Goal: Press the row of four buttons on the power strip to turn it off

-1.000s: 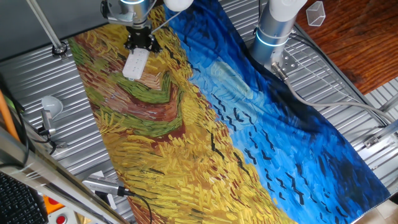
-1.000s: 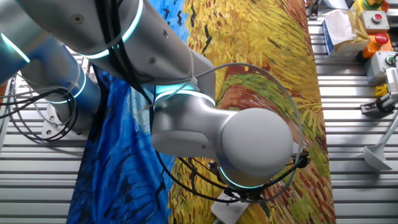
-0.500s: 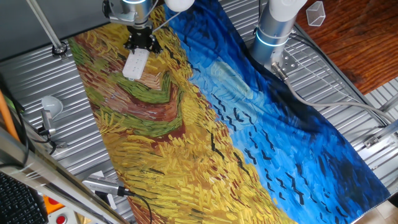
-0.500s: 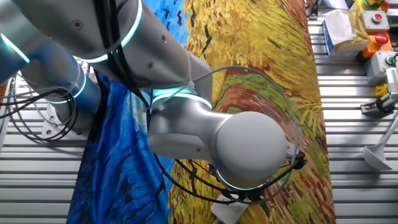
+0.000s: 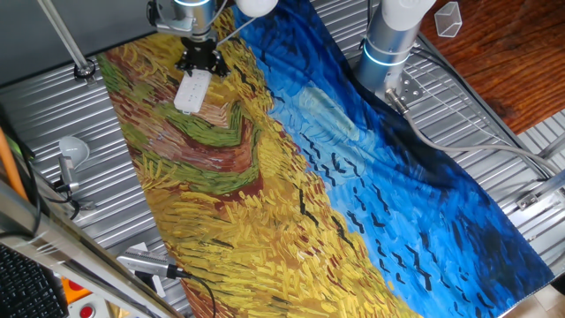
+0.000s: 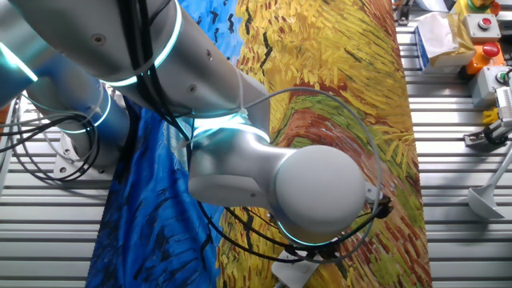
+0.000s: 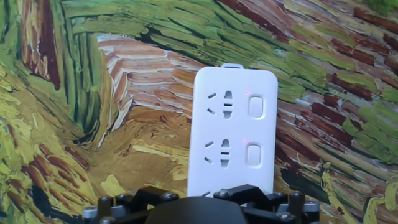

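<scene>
Just below gripper [image 5: 196, 64], power strip [image 5: 192, 91]

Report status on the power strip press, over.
Gripper over the near end of the power strip, finger state not visible. Two buttons in hand view, small red lights beside them. Nothing in the way on the painted cloth.

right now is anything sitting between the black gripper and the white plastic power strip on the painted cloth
Nothing visible does. The black gripper hangs at the near end of the white plastic power strip, with two of its buttons uncovered in the hand view.
</scene>
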Motion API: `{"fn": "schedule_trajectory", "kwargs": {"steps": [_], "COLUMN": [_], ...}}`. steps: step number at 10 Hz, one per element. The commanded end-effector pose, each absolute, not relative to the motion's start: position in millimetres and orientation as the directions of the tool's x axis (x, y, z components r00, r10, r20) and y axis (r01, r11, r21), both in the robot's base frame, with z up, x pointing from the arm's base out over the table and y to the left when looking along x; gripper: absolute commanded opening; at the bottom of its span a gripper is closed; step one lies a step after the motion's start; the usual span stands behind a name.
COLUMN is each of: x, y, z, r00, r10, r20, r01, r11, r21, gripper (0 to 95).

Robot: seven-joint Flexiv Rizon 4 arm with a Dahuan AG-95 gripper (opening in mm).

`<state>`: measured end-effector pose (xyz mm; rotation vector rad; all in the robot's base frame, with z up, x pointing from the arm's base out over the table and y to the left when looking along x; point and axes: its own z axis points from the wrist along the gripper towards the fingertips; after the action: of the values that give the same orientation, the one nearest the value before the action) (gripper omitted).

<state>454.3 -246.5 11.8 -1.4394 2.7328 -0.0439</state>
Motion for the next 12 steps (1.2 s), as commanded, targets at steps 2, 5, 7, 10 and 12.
{"fn": "schedule_trajectory", "kwargs": {"steps": [2, 5, 7, 10, 12], "x": [457.0, 457.4, 457.4, 457.5, 458.9], "y": [-248.5, -249.4, -249.4, -248.1, -240.8], "z": [10.5, 13.8, 14.1, 23.9, 32.1], "r00": [-0.569, -0.573, -0.573, -0.575, -0.584], "r10": [-0.822, -0.819, -0.819, -0.818, -0.811], "r20": [-0.034, -0.033, -0.035, -0.026, -0.022], "r01": [-0.820, -0.818, -0.818, -0.817, -0.811], "r11": [0.570, 0.574, 0.574, 0.576, 0.585], "r21": [-0.046, -0.040, -0.039, -0.033, -0.023], "gripper": [76.0, 95.0, 95.0, 95.0, 95.0]}}
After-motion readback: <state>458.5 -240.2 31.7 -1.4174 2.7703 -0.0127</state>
